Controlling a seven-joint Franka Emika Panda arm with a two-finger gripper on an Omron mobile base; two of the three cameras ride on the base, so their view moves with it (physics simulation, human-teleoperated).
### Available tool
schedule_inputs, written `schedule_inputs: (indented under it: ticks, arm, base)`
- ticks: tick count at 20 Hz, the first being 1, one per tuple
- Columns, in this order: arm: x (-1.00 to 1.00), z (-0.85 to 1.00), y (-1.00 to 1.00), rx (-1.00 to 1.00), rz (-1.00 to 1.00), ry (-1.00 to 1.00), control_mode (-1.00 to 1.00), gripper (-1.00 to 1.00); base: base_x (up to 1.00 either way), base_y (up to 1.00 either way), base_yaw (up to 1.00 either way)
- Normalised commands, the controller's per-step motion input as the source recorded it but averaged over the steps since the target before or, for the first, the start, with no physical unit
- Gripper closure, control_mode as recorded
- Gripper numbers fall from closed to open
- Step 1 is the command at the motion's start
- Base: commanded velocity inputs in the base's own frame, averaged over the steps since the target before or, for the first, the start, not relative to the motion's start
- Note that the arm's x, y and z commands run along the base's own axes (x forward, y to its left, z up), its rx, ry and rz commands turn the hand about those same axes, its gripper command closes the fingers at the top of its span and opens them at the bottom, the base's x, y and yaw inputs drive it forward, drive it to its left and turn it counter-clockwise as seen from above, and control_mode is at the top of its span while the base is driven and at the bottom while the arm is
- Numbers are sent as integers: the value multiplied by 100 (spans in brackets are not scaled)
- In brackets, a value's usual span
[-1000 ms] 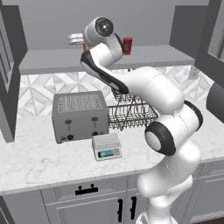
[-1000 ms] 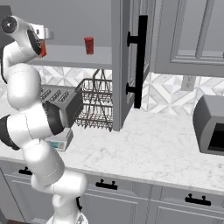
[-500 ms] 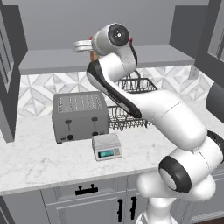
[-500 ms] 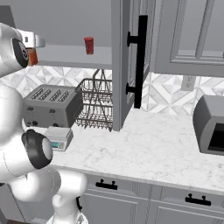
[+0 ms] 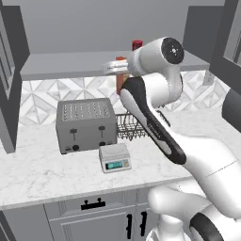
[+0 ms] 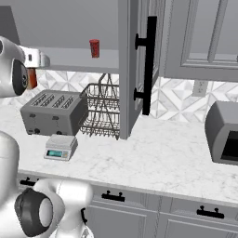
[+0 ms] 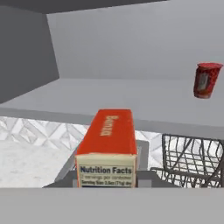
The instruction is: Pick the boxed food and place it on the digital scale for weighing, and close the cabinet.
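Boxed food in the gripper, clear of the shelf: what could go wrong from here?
1. The boxed food is held by one end in the gripper, so it might tilt or slip on the way down.
2. The digital scale is small and sits close to the toaster and dish rack; the box could land off-centre or tip over.
3. The cabinet door stands open and could be forgotten.

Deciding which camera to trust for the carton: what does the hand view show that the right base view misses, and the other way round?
Hand view alone: the boxed food close up, its nutrition panel readable, held in the gripper. Right base view alone: the digital scale and the cabinet door standing open. Both: the red can on the cabinet shelf and the wire dish rack.
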Motion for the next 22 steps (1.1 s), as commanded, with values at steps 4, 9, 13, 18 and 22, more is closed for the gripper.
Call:
schedule_inputs:
  ticks: [4,9,13,18,22]
  arm:
    - [-70,-40,-13,-1,48,14,-100,100]
    - [-10,-57,-2,0,48,15,-100,100]
    - [2,-58,0,0,51,7,-100,100]
    - [4,-60,-20,7,55,0,-100,100]
    - [30,-60,-6,14,42,-8,-100,100]
  base:
    - [0,0,0]
    - [0,0,0]
    - [0,0,0]
    - [0,0,0]
    - [0,0,0]
